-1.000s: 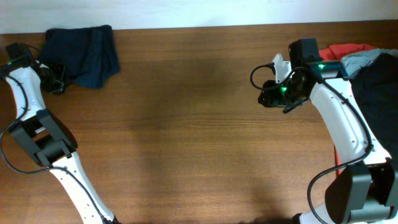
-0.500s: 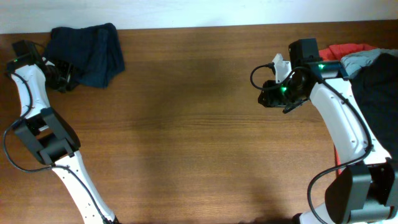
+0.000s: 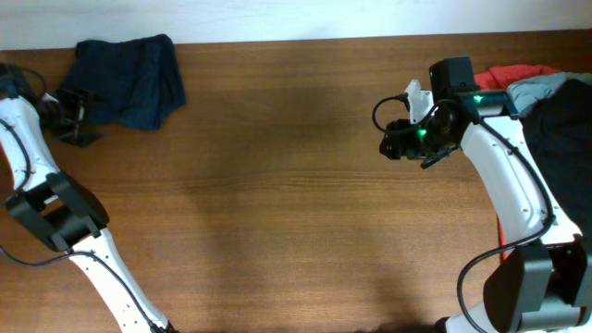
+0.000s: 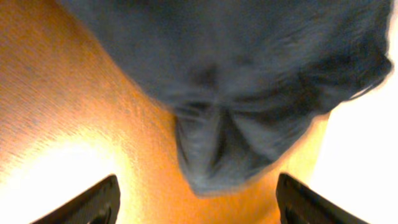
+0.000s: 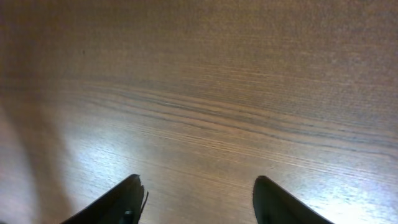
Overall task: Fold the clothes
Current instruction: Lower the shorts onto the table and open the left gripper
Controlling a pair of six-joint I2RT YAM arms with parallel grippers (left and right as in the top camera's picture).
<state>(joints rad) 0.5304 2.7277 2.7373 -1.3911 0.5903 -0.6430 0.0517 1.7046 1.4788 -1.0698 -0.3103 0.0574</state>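
My left pincer (image 4: 198,204) stands with its fingers wide apart and nothing between them. In the wrist view the two dark tips sit at the bottom corners. A rounded fold of the shorts (image 4: 249,74) hangs toward the gap but ends short of the tips. From overhead the left pincer (image 3: 76,116) sits at about 8 o'clock of the shorts (image 3: 129,79), just beside their edge (whether a finger brushes the cloth I cannot tell from here). The shorts lie folded and fairly flat, dark navy, at roughly 10 o'clock on the table (image 3: 277,203), close against its far edge. My right pincer (image 5: 199,202) is also parted and empty, with only bare wood grain below and ahead of it. Overhead, the right pincer (image 3: 396,145) hovers at about 2 o'clock from the table's middle, well apart from the shorts, its tips aimed toward 9 o'clock. Past it, at 3 o'clock, lies a heap: a red garment (image 3: 518,74) on the far side, a grey cloth (image 3: 546,90) over it, and a black garment (image 3: 564,139) spreading toward the near side beside the right arm.
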